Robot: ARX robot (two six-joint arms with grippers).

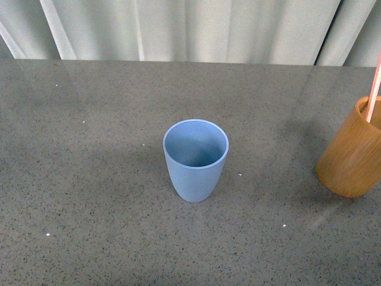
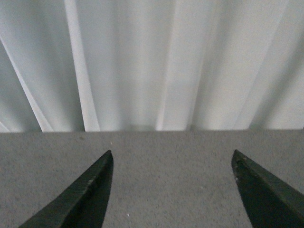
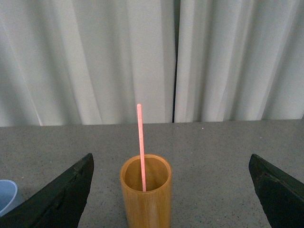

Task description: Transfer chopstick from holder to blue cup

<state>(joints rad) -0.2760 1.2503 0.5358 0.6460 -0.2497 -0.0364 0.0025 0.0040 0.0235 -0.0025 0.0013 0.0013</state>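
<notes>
You have the chopstick [image 3: 140,147] standing near-upright in the holder [image 3: 146,199], directly ahead between the right gripper's [image 3: 171,160] wide-spread jaws. That arm is nearer. The left gripper [image 2: 173,154] is likewise spread and empty. The blue cup [image 1: 195,159] stands apart, leftward.

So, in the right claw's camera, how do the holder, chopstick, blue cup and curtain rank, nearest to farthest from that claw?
1. Holder and chopstick, straight ahead of the right claw; too close to call apart.
2. Blue cup, off to the robot's left.
3. Curtain, beyond the table edge.
</notes>
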